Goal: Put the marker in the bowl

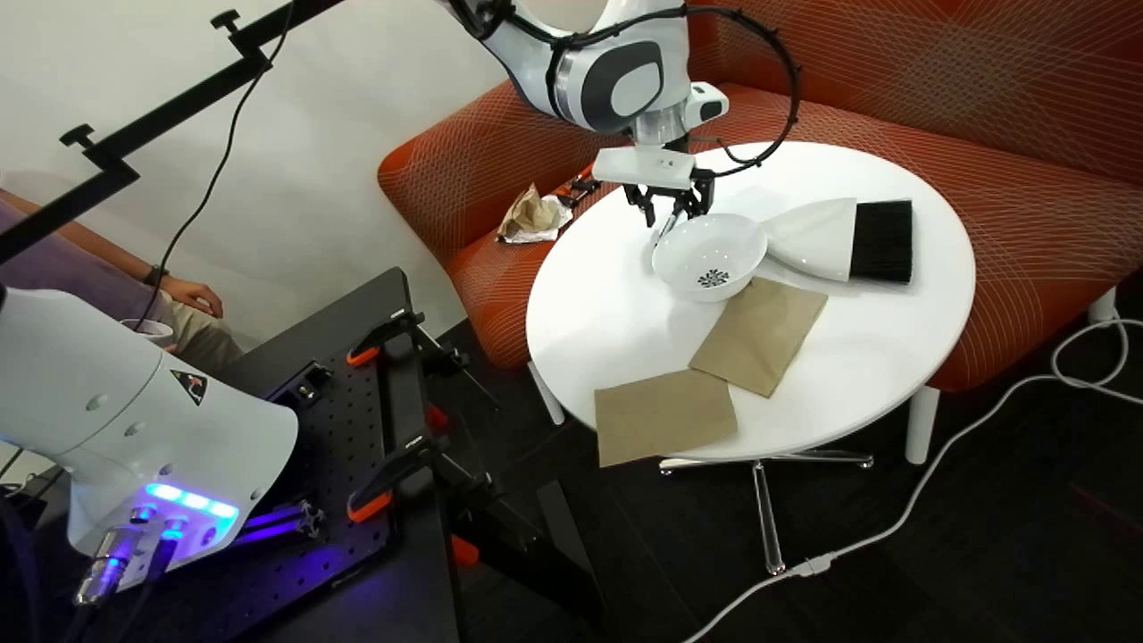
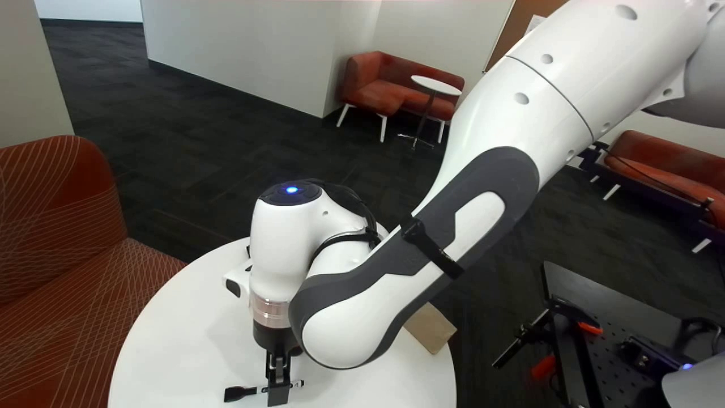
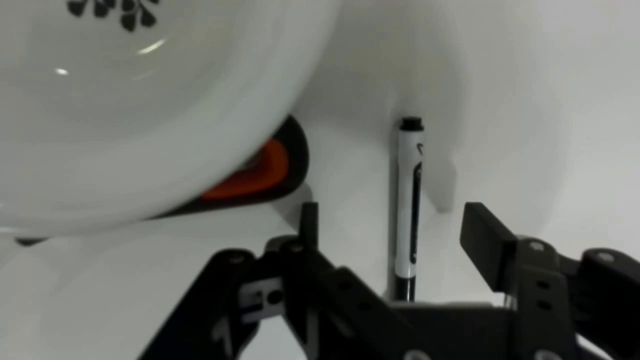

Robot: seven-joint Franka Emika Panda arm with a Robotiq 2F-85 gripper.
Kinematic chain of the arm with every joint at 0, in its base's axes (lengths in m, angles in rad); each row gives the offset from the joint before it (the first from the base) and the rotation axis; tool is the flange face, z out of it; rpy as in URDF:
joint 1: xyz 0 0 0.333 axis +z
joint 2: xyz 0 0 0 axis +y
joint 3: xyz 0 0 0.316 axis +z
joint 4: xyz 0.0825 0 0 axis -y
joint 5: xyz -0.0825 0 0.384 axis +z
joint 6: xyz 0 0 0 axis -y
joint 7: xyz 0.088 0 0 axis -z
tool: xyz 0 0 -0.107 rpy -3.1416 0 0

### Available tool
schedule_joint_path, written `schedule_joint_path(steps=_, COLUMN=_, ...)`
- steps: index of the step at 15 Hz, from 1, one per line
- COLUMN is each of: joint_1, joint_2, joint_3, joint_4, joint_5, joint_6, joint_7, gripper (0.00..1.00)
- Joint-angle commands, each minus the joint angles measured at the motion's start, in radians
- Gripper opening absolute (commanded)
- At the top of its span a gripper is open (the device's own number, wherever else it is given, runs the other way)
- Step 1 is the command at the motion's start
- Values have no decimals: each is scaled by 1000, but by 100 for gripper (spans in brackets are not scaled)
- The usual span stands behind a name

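Looks set to grasp, with fingers parted either side of the marker; must next close, then lift.

bowl: white — dark petal print | marker: white, black ends | cloths: tan | brush: white, black end | table: white | sofa: red-orange — pale crisscross lines

Red sofa, dark floor.
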Motion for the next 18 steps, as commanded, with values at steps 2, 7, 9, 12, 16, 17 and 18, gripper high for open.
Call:
schedule_joint_path(steps=2, joint_1=12, joint_2=13, joint_3=-11, joint_4=38, joint_5=-26, joint_6=-35, joint_7=45, gripper=35)
schedule_joint_path(steps=7, joint_1=22, joint_2=11, joint_3=-21, joint_4=44, joint_5=-26, joint_6=-32, joint_7=70, gripper=1)
schedule_joint_path(steps=9, joint_1=29, joint_2=7, joint_3=-28, joint_4=42, joint_5=-29, joint_6=-33, joint_7=84, gripper=1)
schedule_joint_path(steps=12, joint_1=46, joint_2=-57, joint_3=-41, joint_4=-15, joint_5=-27, joint_6=14, joint_7=139, gripper=3)
schedule_joint_path(steps=16, joint_1=72, joint_2=-190, joint_3=-71, joint_4=-113, joint_5=-22, joint_6=101, joint_7=244, gripper=3)
schedule_joint_path(steps=17, joint_1=82, joint_2=-225, joint_3=-84, joint_4=-136, joint_5=-24, joint_6=122, joint_7=273, gripper=3)
schedule_joint_path(steps=18, joint_1=97, joint_2=-259, joint_3=-105, joint_4=-160, joint_5=-29, joint_6=137, joint_7=305, gripper=3)
